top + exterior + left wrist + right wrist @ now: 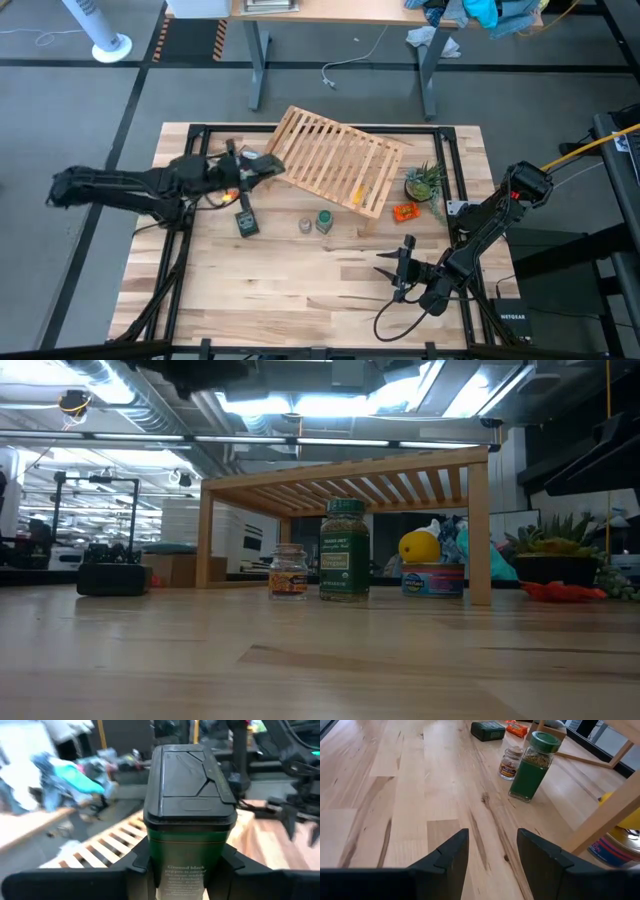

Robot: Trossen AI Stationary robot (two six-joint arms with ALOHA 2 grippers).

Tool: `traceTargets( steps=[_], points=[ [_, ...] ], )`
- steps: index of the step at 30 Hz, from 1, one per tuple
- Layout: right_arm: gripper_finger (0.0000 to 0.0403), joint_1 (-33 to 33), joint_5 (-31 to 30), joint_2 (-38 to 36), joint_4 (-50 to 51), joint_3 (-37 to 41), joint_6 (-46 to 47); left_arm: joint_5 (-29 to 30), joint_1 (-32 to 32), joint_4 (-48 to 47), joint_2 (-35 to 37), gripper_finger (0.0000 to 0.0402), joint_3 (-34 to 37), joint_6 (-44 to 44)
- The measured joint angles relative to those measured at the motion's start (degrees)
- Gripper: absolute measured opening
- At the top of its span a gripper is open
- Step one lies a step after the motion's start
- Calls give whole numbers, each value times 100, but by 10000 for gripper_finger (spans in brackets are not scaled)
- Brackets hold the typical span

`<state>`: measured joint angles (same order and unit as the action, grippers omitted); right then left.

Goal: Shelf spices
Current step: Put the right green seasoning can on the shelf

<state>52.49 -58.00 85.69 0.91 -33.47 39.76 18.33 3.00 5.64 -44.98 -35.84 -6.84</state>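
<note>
My left gripper (255, 168) is raised beside the left end of the light-wood slatted shelf (335, 160), shut on a dark squarish spice jar (190, 785) with a black lid and a pale label. A second dark jar (246, 221) lies on its side on the table. The tiny clear jar (305, 225) and the green round jar (324, 220) stand upright in front of the shelf, also seen as the clear jar (510, 764) and the green jar (532, 767). My right gripper (395, 268) is open near the table's near right side, pointing left. My left gripper pinches the dark jar's green body (186, 845) between its two fingers, one on each side, just below the black lid. The jar points its lid up and is lifted clear of the table.
A potted plant (425, 182) and orange pieces (405, 211) sit at the shelf's right end. A can (432, 578) and a yellow object (420, 546) sit under the shelf (340, 470). Bare tabletop (300, 290) stretches along the near side.
</note>
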Motion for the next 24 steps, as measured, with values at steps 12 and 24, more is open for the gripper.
traceTargets(
  steps=[12,24],
  points=[
    [172,0,11,0,2,0,-126,-3346,2475,-21,-937,99,-1,729],
    [172,0,17,0,7,0,-175,-4040,3047,513,-2322,99,-27,537]
  ],
)
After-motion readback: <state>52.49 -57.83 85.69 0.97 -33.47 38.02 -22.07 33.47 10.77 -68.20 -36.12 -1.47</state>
